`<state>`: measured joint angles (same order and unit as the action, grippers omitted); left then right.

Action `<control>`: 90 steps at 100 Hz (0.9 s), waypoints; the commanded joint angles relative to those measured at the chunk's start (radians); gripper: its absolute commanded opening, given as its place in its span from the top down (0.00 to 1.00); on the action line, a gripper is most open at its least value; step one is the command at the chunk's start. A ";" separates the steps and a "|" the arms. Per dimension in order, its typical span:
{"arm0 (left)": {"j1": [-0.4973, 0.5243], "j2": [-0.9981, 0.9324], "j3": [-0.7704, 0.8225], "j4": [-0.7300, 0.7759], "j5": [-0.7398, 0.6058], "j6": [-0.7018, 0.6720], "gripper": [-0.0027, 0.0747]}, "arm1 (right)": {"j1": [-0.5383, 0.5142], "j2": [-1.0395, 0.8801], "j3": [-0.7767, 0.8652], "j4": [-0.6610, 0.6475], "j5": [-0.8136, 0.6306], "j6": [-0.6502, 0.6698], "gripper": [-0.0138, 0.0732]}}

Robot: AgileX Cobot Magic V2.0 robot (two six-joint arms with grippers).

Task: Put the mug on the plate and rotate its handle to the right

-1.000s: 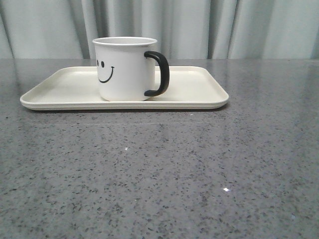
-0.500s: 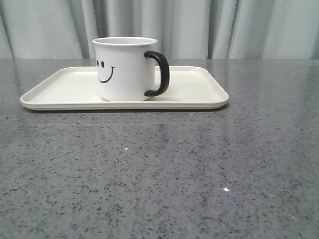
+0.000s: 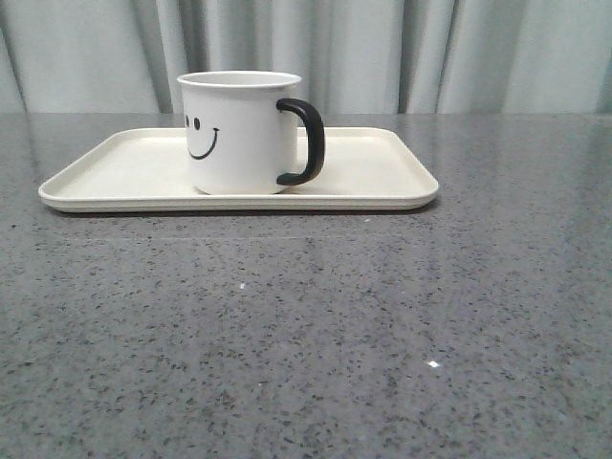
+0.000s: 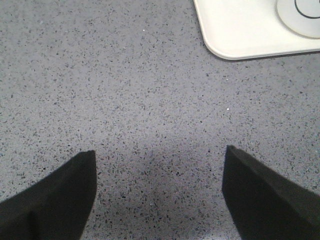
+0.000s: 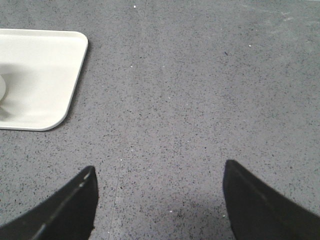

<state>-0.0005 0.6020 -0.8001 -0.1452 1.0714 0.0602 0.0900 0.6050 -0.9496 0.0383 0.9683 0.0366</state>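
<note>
- Front view: you see a grey speckled desk [image 3: 306, 325] with a glossy sheen and pale pleated curtains [image 3: 402, 53] closing off the back.
- The plate [image 3: 382, 167] lies flat on the far half of the desk, its long side facing you; bare desk lies in front of it and to both sides.
- The mug [image 3: 239, 134] stands upright on the plate, a little left of the plate's middle, with the handle [image 3: 306, 142] pointing to the right.
- Only part of the smiley shows, curving away round the mug's left side. Neither arm appears in this view.
- Left wrist view: your left hand [image 4: 159, 195] hangs over bare desk, its two dark fingers [image 4: 55, 200] set wide apart with nothing between them.
- A rounded corner of the plate [image 4: 240, 35] sits at the frame's edge, well apart from the fingers. The pale round shape on it is cut off, so you cannot tell what part of the mug it is.
- Right wrist view: your right hand [image 5: 159, 200] is likewise spread wide and empty over bare desk.
- A plate [image 5: 45, 75] corner shows well away from the fingers, with a soft shadow on it; the mug itself is too cut off to make out.
</note>
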 commanded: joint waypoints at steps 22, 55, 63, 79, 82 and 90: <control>0.001 -0.006 -0.022 -0.012 -0.059 -0.012 0.30 | -0.001 0.048 -0.035 0.133 -0.159 -0.156 0.23; 0.001 -0.006 -0.022 -0.012 -0.059 -0.012 0.30 | 0.010 0.316 -0.134 0.439 -0.174 -0.378 0.23; 0.001 -0.006 -0.022 -0.012 -0.059 -0.012 0.30 | 0.043 0.396 -0.178 0.440 -0.178 -0.379 0.23; 0.001 -0.006 -0.022 -0.012 -0.059 -0.012 0.30 | 0.138 0.556 -0.284 0.439 -0.189 -0.379 0.23; 0.001 -0.006 -0.022 -0.012 -0.059 -0.012 0.30 | 0.155 0.582 -0.303 0.439 -0.195 -0.377 0.23; 0.001 -0.006 -0.022 -0.012 -0.059 -0.012 0.30 | 0.202 0.659 -0.353 0.438 -0.210 -0.367 0.23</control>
<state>-0.0005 0.5931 -0.7957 -0.1452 1.0714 0.0579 0.2534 1.2213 -1.2258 0.4435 0.8291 -0.3279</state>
